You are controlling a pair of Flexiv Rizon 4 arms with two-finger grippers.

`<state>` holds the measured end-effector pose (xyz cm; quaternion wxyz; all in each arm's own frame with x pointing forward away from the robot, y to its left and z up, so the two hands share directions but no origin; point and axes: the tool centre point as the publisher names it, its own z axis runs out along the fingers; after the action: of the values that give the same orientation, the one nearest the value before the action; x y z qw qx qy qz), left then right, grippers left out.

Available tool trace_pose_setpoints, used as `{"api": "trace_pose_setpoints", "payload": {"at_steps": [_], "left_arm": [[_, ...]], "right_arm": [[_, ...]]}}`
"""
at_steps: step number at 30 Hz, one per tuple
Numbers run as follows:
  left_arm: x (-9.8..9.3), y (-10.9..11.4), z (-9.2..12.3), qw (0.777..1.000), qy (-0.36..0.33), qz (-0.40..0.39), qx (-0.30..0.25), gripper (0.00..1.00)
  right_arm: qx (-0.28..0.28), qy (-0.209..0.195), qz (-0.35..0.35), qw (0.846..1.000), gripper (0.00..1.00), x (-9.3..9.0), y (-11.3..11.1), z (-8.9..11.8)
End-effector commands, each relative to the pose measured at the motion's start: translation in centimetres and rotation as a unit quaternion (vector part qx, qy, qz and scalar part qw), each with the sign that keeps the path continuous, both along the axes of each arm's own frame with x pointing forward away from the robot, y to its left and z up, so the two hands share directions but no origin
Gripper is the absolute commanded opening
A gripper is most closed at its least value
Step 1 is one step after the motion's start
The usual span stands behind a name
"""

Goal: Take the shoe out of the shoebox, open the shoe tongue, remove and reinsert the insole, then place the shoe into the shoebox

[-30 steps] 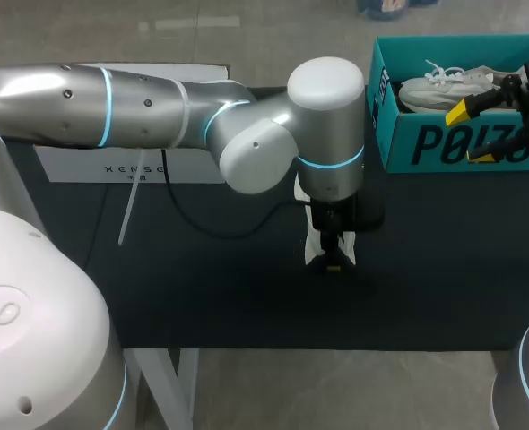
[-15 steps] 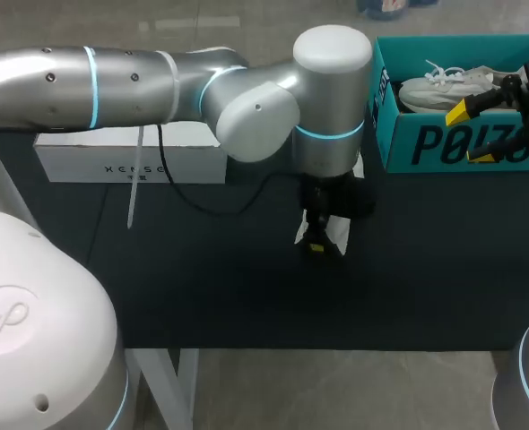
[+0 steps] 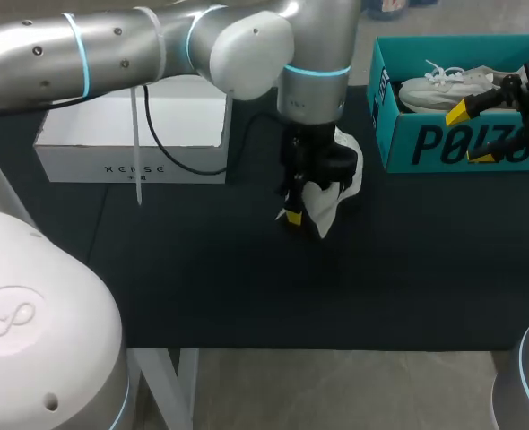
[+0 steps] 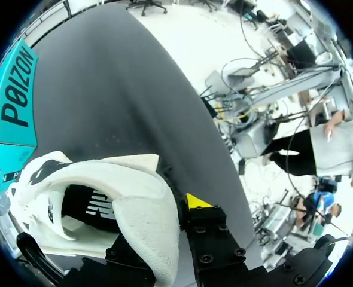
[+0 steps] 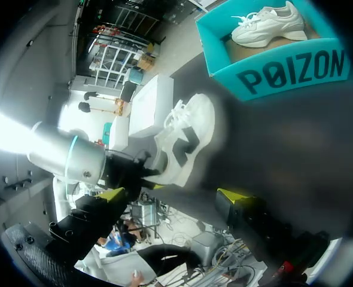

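Observation:
A white shoe [image 3: 329, 190] with dark side marks hangs over the black table mat, heel up. My left gripper [image 3: 299, 213] is shut on its heel collar. From the left wrist the padded heel [image 4: 143, 221] fills the space between the fingers, and one yellow tip [image 4: 197, 201] shows beside it. The teal shoebox [image 3: 426, 143] stands at the table's right rear with a second white shoe [image 3: 444, 86] inside. My right gripper [image 3: 471, 134] hovers open at the box's front wall. Ahead of that gripper [image 5: 173, 194] the held shoe [image 5: 185, 140] and the shoebox [image 5: 284, 69] are both visible.
A white carton [image 3: 130, 139] lies at the back left of the mat [image 3: 202, 287]. My left arm [image 3: 157, 49] stretches across it from the left.
My left gripper closed on the shoe's heel, then carried it up and back toward the rear of the table, a little leftward. The right arm has not moved.

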<state>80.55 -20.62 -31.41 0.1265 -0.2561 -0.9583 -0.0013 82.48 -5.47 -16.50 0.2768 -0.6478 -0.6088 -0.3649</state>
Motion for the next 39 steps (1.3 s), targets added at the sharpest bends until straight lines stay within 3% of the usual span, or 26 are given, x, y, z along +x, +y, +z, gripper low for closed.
{"api": "trace_pose_setpoints", "payload": {"at_steps": [1, 3, 5, 6, 8, 9, 33, 39], "left_arm": [[0.1, -0.2, 0.1, 1.000, 0.001, -0.001, 0.001, 0.00], [0.7, 1.2, 0.4, 0.998, -0.004, -0.070, -0.003, 0.00], [1.4, 3.4, 1.5, 0.979, 0.003, -0.201, -0.031, 0.00], [1.8, 4.1, 2.0, 0.976, 0.015, -0.214, -0.041, 0.00], [3.5, 7.0, 4.2, 0.929, 0.088, -0.346, -0.096, 0.00], [4.7, 7.9, 5.0, 0.913, 0.123, -0.370, -0.117, 0.00], [4.7, 7.9, 5.0, 0.913, 0.123, -0.370, -0.117, 0.00], [6.8, 11.9, 6.5, 0.909, 0.045, -0.407, -0.076, 0.00]], "right_arm": [[-0.001, 0.000, 0.000, 1.000, 1.00, 0.0, 0.0, 0.0], [-0.001, 0.000, 0.000, 1.000, 1.00, 0.0, 0.0, 0.0], [-0.001, 0.000, 0.000, 1.000, 1.00, 0.0, 0.0, 0.0], [-0.001, 0.000, 0.000, 1.000, 1.00, 0.0, 0.0, 0.0], [-0.001, 0.000, 0.000, 1.000, 1.00, 0.0, 0.0, 0.0], [-0.001, 0.000, 0.000, 1.000, 1.00, 0.0, 0.0, 0.0], [-0.001, 0.000, 0.000, 1.000, 1.00, 0.0, 0.0, 0.0], [-0.001, 0.000, 0.000, 1.000, 1.00, 0.0, 0.0, 0.0]]}}
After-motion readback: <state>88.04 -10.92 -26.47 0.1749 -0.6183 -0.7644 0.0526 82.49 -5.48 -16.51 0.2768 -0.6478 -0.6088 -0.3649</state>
